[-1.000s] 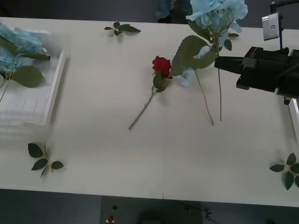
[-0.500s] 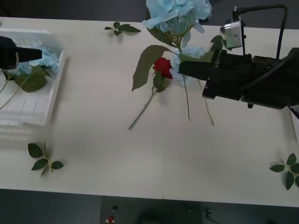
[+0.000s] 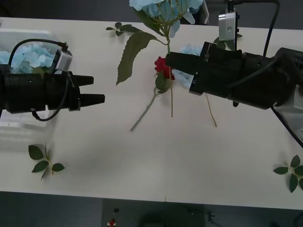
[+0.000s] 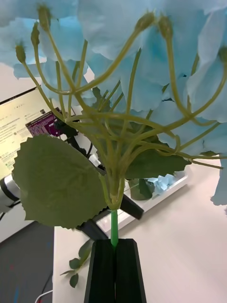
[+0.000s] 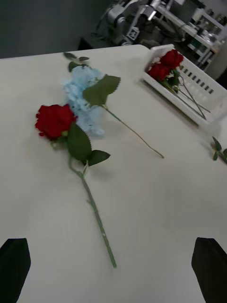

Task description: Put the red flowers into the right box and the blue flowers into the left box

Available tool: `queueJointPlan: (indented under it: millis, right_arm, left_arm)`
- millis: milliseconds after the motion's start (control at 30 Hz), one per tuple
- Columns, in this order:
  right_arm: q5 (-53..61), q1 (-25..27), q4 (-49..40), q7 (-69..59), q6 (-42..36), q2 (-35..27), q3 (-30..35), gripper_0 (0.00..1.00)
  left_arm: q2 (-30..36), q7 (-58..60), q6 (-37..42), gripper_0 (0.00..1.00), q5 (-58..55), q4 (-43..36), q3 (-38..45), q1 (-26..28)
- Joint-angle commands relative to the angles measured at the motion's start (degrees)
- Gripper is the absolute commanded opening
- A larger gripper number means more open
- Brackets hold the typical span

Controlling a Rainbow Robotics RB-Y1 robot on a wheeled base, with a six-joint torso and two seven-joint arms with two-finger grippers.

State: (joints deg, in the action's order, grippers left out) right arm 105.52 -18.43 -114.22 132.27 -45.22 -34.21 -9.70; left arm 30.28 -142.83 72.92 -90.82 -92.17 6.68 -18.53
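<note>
We are working over the table point(image 3: 142, 165), our right gripper point(image 4: 115, 246) pinching the stem of a blue flower point(image 3: 163, 9) and holding it up above the middle so it can travel across toward the left box point(image 3: 28, 120), where other blue flowers point(image 3: 31, 54) are already lying. Our left gripper point(image 3: 92, 90), fingers spread and holding nothing, is reaching inward, probably for the stem of the held blue flower, with a red flower point(image 5: 54, 120) lying flat mid-table, touching another blue flower point(image 5: 82, 97). The right box point(image 5: 208, 102) is holding red flowers point(image 5: 165, 66).

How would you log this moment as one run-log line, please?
right gripper: shut on blue flower, lifted | left gripper: open, beside left box | red rose: on table
</note>
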Motion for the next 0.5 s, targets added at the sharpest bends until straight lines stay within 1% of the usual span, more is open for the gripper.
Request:
queueJointPlan:
  millis: [33,267,367,500]
  right_arm:
    - [-0.1,-2.1,-1.7,1.9,0.2,0.2,-0.7,0.00]
    - [-0.1,-2.6,-1.5,1.9,0.3,0.6,-1.8,0.00]
    - [-0.5,-2.6,-1.5,1.8,0.3,1.0,-2.1,0.00]
    - [-0.6,-3.0,-1.5,1.6,0.5,1.0,-2.7,0.00]
  left_arm:
    - [-2.9,-12.2,-0.1,1.00,-0.1,-0.2,-1.6,-1.5]
    - [-6.6,-12.2,-3.0,1.00,-1.2,-0.3,-6.3,-1.5]
    - [-7.8,-12.2,-4.9,1.00,-3.4,-0.2,-9.3,-1.5]
    - [-8.7,-12.2,-4.9,1.00,-7.4,-0.2,-12.5,-1.5]
